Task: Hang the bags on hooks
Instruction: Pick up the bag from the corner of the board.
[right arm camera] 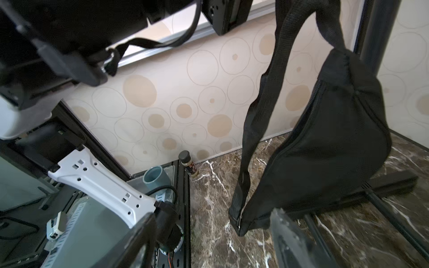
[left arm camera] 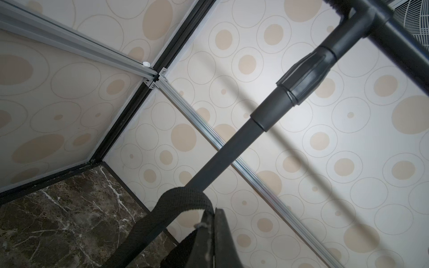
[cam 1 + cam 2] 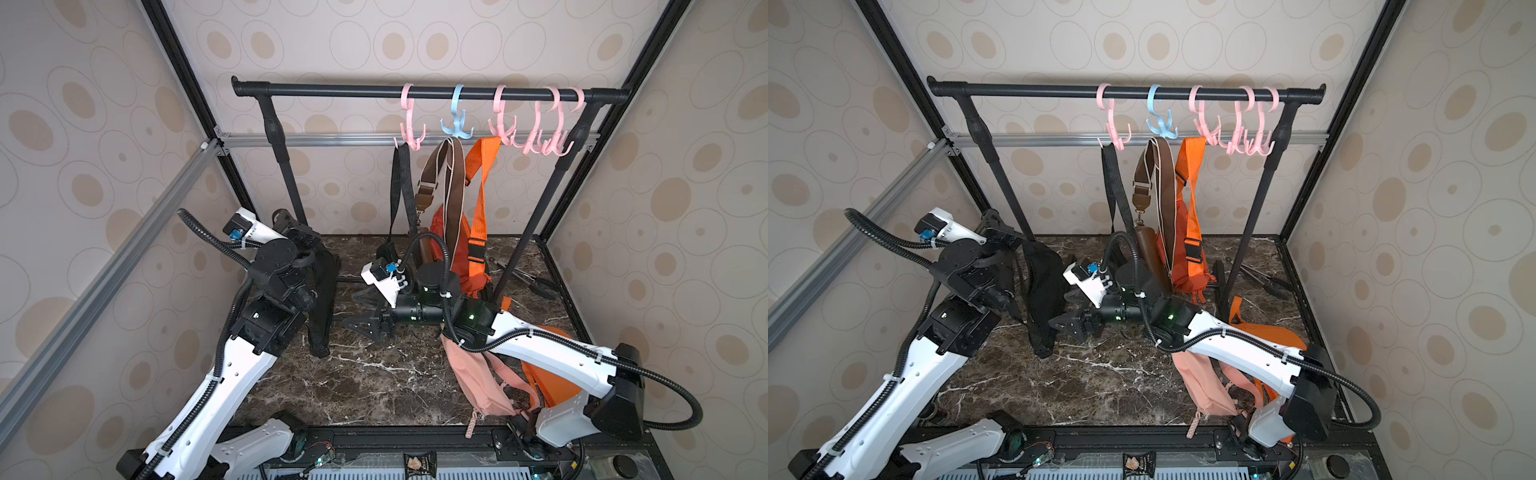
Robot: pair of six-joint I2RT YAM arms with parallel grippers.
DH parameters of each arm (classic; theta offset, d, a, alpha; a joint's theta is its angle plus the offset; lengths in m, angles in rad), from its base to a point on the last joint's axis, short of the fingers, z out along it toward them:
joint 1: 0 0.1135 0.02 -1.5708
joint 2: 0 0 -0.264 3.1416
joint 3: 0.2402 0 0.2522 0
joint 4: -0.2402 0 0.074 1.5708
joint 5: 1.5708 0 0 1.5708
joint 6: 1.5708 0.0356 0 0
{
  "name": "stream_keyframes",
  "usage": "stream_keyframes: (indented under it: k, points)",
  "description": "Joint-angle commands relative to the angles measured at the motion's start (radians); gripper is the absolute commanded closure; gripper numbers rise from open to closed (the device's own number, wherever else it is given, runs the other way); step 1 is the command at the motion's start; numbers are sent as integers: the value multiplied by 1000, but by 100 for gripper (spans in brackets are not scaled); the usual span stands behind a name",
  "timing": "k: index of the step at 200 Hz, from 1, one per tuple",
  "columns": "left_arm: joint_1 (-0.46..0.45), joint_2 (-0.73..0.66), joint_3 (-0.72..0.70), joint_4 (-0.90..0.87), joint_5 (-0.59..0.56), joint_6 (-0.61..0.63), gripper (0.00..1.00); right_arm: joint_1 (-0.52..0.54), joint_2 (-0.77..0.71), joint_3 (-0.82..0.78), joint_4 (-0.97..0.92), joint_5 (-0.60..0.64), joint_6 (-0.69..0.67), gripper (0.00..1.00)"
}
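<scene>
One slip is looming: left fingers (image 2: pixel 222 239) are tip-clamping the black fabric bag's (image 1: pixel 336 139) strap (image 2: pixel 185 195); right fingers (image 1: pixel 290 241) are gaping empty.

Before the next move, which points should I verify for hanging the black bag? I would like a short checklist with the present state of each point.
1. Left gripper shut on black strap: ok.
2. Black sling bag hangs from that strap: ok.
3. Right gripper open and empty: ok.
4. Free hook: pink hooks at the end of the bar carry nothing: ok.
5. Strap clear of rack post: cannot tell.
</scene>
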Motion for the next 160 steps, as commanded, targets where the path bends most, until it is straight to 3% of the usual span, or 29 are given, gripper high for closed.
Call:
stream_keyframes:
  k: [1,57,96,113,144,160]
  points:
    - [-17,16,61,-14,-7,-7,100,-4,57,38,118,-23,53,24]
    - [-53,48,93,-5,-14,9,100,1,185,136,180,36,48,29]
    - [-67,64,102,28,-24,52,100,4,206,126,270,9,96,35]
    - [-69,71,103,94,61,147,100,6,193,84,313,52,101,36]
    - [-69,2,-16,389,371,445,100,-10,80,20,257,104,19,35]
    - [-68,1,35,349,499,543,100,-14,7,9,175,142,-47,35]
